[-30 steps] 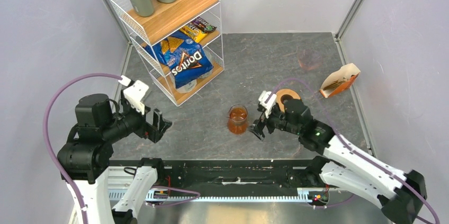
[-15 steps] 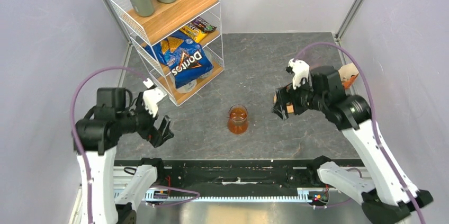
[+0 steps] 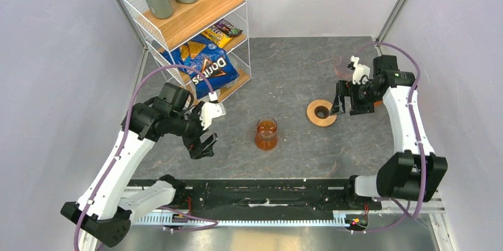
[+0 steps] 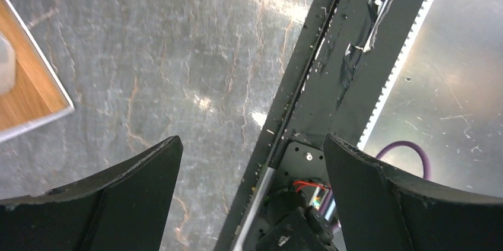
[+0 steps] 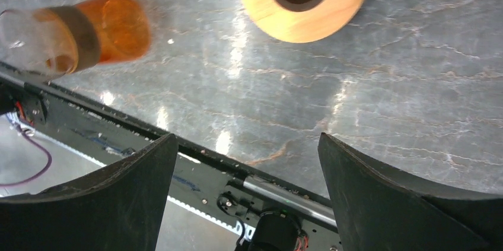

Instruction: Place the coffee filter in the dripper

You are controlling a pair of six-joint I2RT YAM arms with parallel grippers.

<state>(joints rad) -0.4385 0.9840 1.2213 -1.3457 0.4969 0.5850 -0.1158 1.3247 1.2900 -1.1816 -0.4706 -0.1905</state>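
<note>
The dripper (image 3: 343, 68) shows only as a faint pinkish clear shape at the back right, just left of my right arm. No single light-brown coffee filter is in view. My right gripper (image 3: 347, 104) is open and empty, just right of the wooden ring (image 3: 321, 119), and looks down at bare table (image 5: 247, 138). My left gripper (image 3: 204, 145) is open and empty, left of the amber beaker (image 3: 266, 133), above the table's near edge (image 4: 252, 141).
The wooden ring (image 5: 308, 22) and the amber beaker (image 5: 89, 28) show in the right wrist view. A wire rack (image 3: 196, 37) with bottles and snack bags stands back left; its wooden shelf (image 4: 24, 85) shows in the left wrist view. The orange-and-cream filter pack (image 3: 378, 103) is mostly hidden behind my right arm.
My right arm has swung from near the beaker to the back right, past the wooden ring. My left arm has reached out from the left toward the table's middle. Both grippers stay open.
</note>
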